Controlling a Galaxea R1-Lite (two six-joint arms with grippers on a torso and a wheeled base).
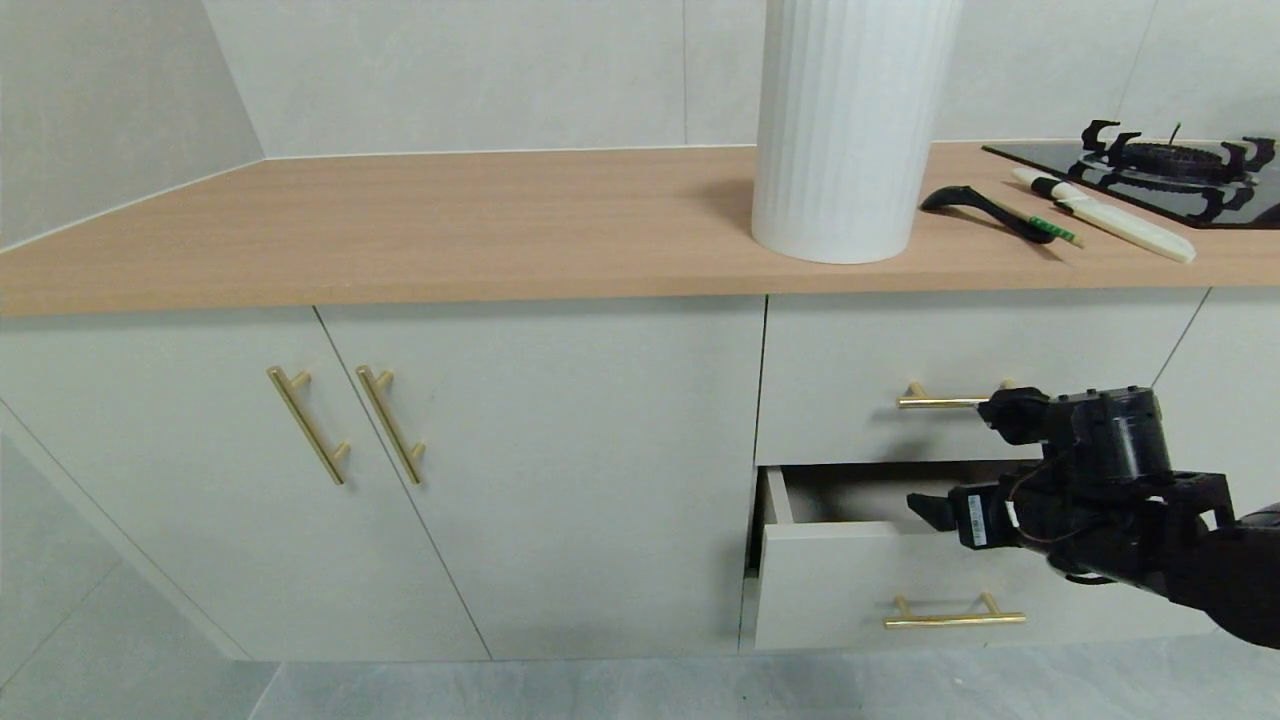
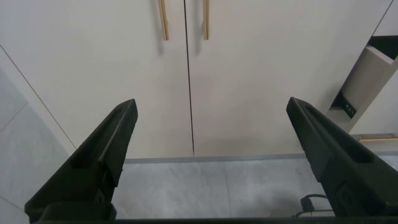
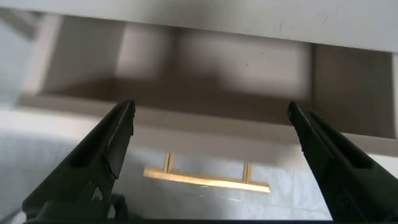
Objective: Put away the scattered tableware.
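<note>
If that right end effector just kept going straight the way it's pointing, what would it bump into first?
Most likely the open drawer: the right end effector faces its front panel's top edge. Whether it would strike that or slip inside is unclear.

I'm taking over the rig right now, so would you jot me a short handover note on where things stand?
Left gripper: open, holding nothing, low in front of the closed cabinet doors.
Right gripper: open, holding nothing, at the mouth of the lower drawer.
Things: the black ladle and the white knife-like utensil lie on the counter, between the white ribbed container and the stove.
Done: the lower drawer is pulled partly open.
Left: probably pick up each utensil, put it in the drawer, then close it.
</note>
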